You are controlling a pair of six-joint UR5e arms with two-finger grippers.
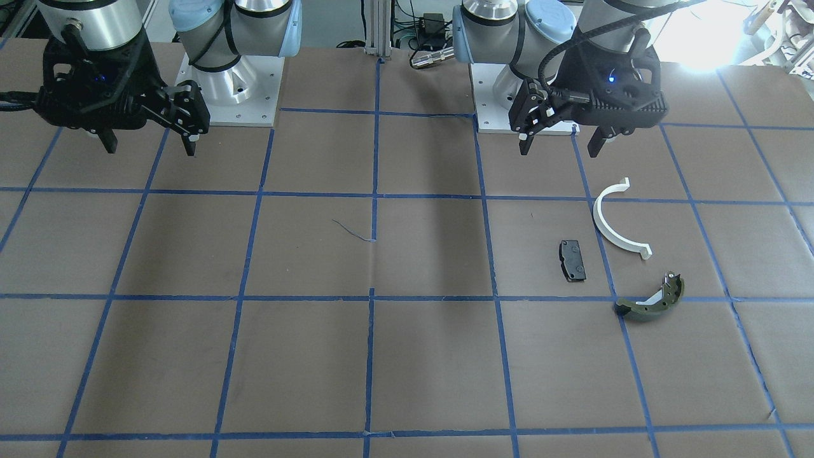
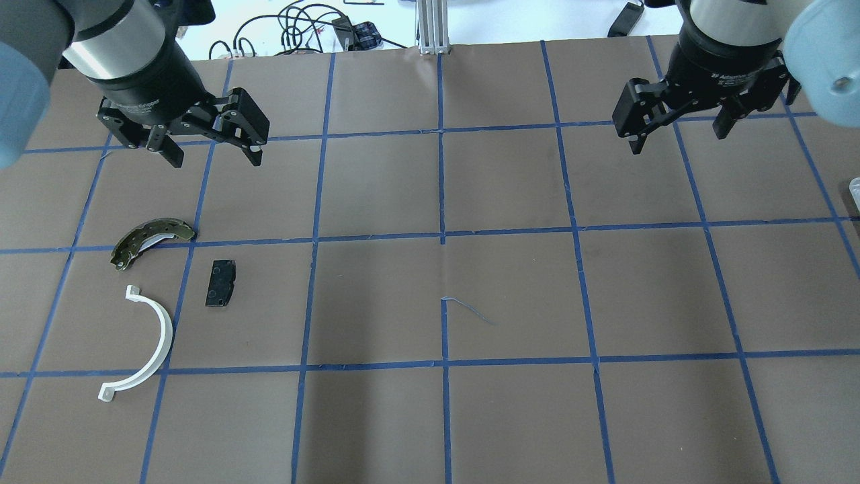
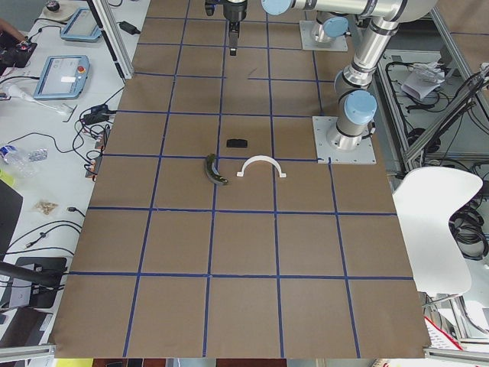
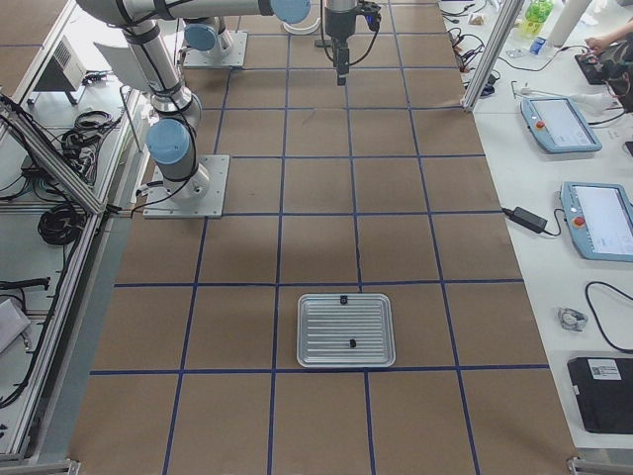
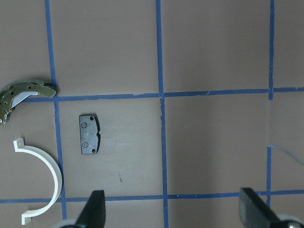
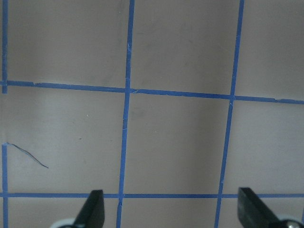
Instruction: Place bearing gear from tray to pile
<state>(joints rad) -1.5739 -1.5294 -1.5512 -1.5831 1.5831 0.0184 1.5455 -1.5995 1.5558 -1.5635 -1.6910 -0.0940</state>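
A silver ribbed tray [image 4: 346, 330] shows whole only in the exterior right view, at the robot's right end of the table. Two small dark parts [image 4: 351, 343] lie in it, too small to tell which is the bearing gear. The pile lies on the robot's left: a white half-ring [image 2: 144, 343], a black pad [image 2: 220, 283] and an olive-green curved shoe [image 2: 149, 240]. My left gripper [image 2: 215, 160] hangs open and empty above the table on the left side. My right gripper [image 2: 678, 141] hangs open and empty on the right side.
The table is brown paper with a blue tape grid [image 2: 442, 236]. Both arm bases [image 1: 235, 95] stand at the robot's edge. A loose strand of tape [image 2: 470, 309] lies near the middle. Cables and an aluminium post [image 2: 430, 27] sit at the far edge.
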